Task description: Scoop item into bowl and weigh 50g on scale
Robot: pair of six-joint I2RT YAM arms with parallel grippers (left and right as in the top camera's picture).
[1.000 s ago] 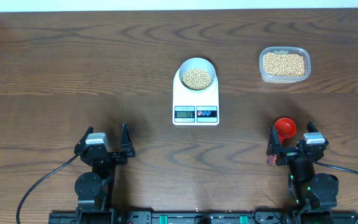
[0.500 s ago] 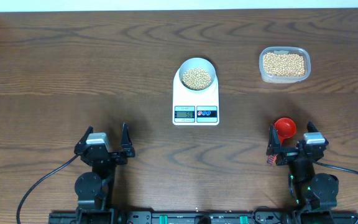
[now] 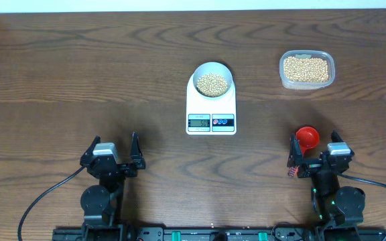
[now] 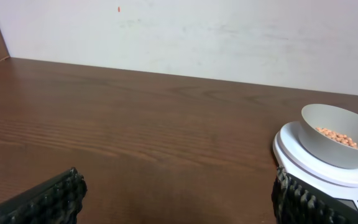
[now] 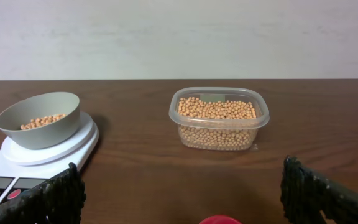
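The task looked about done: beans (image 3: 212,83) lay in the bowl (image 3: 212,67) on the central scale (image 3: 211,107), its display (image 3: 199,121) unreadable, the scoop (image 3: 307,137) lay near-right, and the left tool (image 3: 114,151) and right tool (image 3: 313,151) gaped wide, empty.

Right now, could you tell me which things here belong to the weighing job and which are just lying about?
Belong to the job: beans, bowl, scale, red scoop, clear tub holding the bean supply.
Just lying about: nothing loose that I can see; only the table itself.
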